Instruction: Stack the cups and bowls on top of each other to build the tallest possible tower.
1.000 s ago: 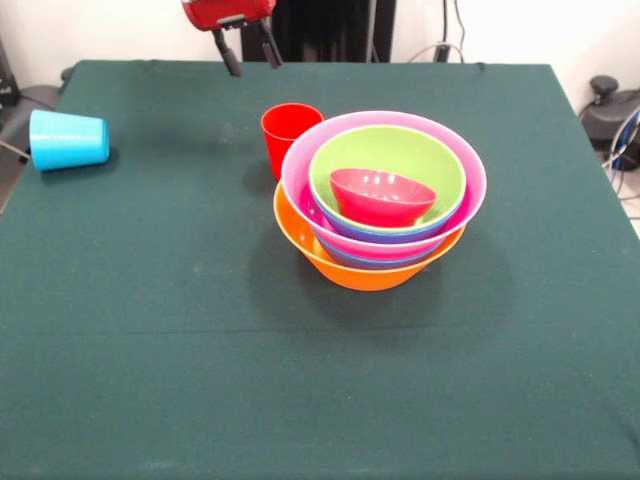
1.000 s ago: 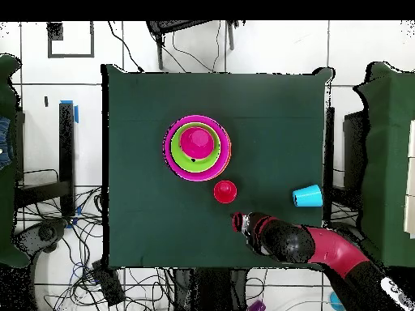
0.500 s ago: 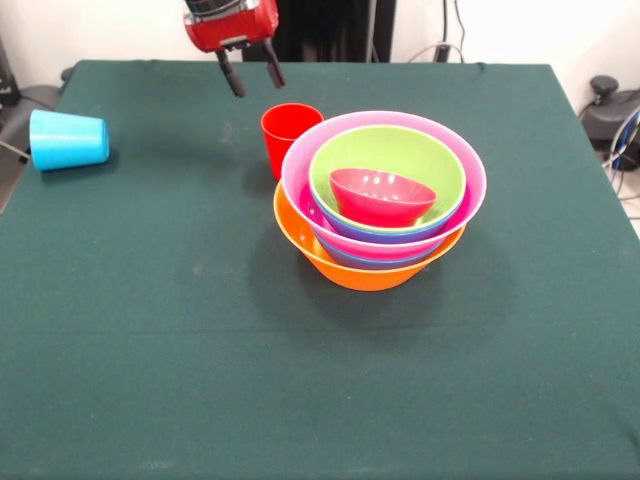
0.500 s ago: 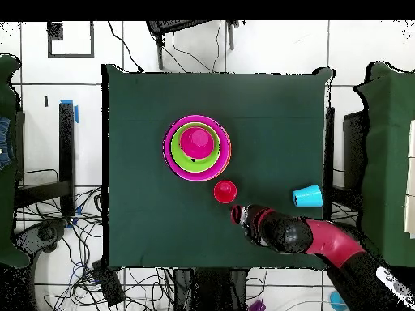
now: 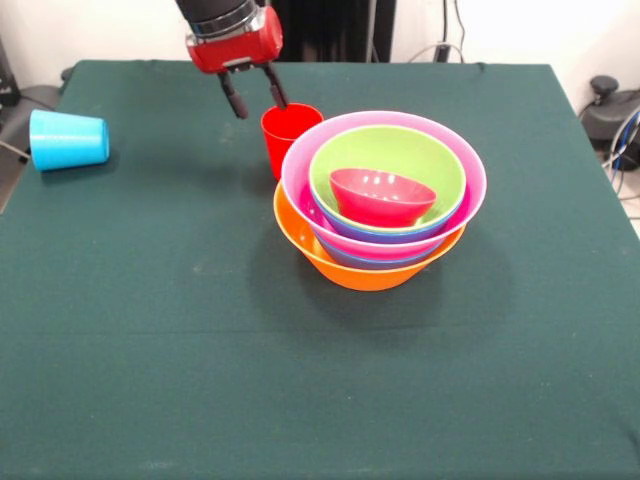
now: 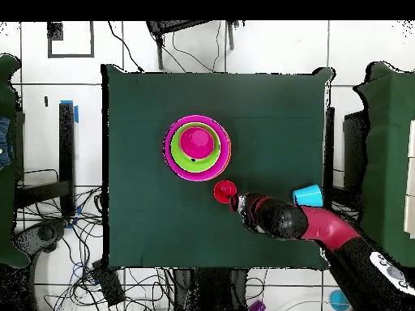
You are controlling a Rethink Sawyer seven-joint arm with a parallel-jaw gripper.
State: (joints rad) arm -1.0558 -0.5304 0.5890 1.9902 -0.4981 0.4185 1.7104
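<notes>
Front view: the arm is cut off by the top edge, so only the gripper shows, upper left of centre. Its two dark fingers are spread apart, one in front of the red cup's rim. The cup stands upright, its right side hidden behind the tower: orange bowl lowest, pink bowl, purple and blue rims barely showing, green bowl, small red bowl tilted inside. A light blue cup lies on its side at the left edge. The green tabletop fills most of the frame.

Overhead view: the arm covers the gripper just beside the red cup; cables trail across the tiled floor.
</notes>
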